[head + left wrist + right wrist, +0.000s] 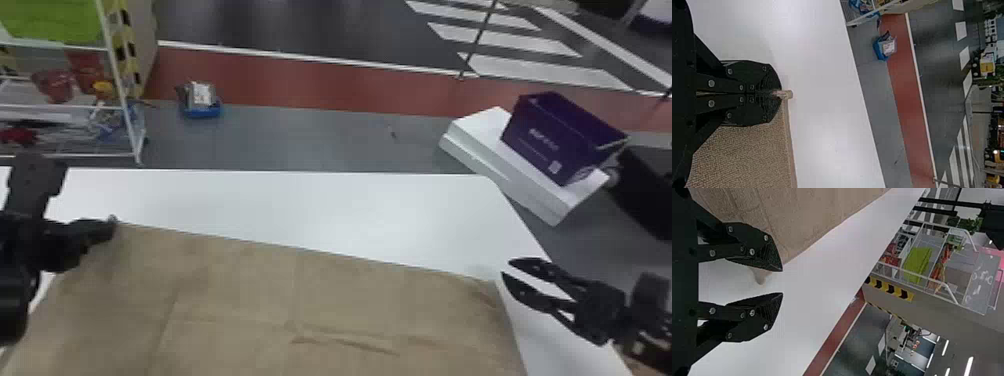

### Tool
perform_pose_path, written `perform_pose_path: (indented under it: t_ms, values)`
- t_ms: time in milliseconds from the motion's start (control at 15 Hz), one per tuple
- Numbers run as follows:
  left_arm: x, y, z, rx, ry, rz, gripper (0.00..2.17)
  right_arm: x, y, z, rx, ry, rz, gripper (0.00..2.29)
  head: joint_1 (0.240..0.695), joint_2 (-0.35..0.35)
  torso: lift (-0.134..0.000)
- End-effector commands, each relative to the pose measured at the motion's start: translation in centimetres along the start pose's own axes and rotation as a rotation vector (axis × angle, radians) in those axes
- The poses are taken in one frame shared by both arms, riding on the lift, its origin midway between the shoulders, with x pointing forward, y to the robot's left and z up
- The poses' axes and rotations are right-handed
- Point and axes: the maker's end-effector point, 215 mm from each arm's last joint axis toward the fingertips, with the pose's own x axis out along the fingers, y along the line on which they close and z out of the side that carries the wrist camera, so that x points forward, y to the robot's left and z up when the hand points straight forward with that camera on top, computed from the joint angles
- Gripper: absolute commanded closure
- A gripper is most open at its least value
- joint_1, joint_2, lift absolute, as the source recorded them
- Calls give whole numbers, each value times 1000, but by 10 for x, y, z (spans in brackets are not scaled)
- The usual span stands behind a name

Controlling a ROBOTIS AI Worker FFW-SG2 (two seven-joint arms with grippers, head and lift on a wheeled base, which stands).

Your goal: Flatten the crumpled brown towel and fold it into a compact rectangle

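The brown towel [240, 295] lies spread over the near part of the white table, mostly flat with a few creases near its middle. At its far left corner my left gripper [113, 223] is shut on the towel. In the left wrist view the left gripper [781, 94] pinches the corner, and a small tip of cloth pokes out past the fingers. Just right of the towel's far right corner, my right gripper [504, 267] stands open. The right wrist view has the right gripper [782, 282] with its fingers apart, nothing between the tips, beside the towel [801, 215].
Beyond the towel runs the white table [320, 205], its far edge facing the grey floor. Past its right corner a dark purple box [555, 140] rests on a white box [520, 185]. A wire shelf [120, 85] stands beyond the left end; a blue container [202, 107] is on the floor.
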Motion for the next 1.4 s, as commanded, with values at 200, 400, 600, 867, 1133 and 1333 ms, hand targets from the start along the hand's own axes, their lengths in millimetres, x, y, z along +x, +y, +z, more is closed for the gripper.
perform_pose_path:
  t_ms: [200,400,600,867,1133,1333]
  values:
    - [-41,16,4,-77,-107,2,1342,0,22,21,-66,-5,126,788,695,-240,-124]
    - [-41,18,3,-81,-107,1,1342,14,37,1,-34,58,169,505,695,-208,-124]
    - [-39,15,5,-72,-109,-4,1342,28,30,-9,11,89,147,448,695,-199,-124]
    - [-40,15,4,-76,-108,-4,1342,32,28,-24,52,139,148,451,695,-208,-124]
    - [-39,14,4,-75,-107,-11,1342,42,36,-31,71,152,166,464,695,-210,-124]
    - [-40,14,3,-78,-106,-11,1342,47,37,-35,70,165,174,471,695,-205,-124]
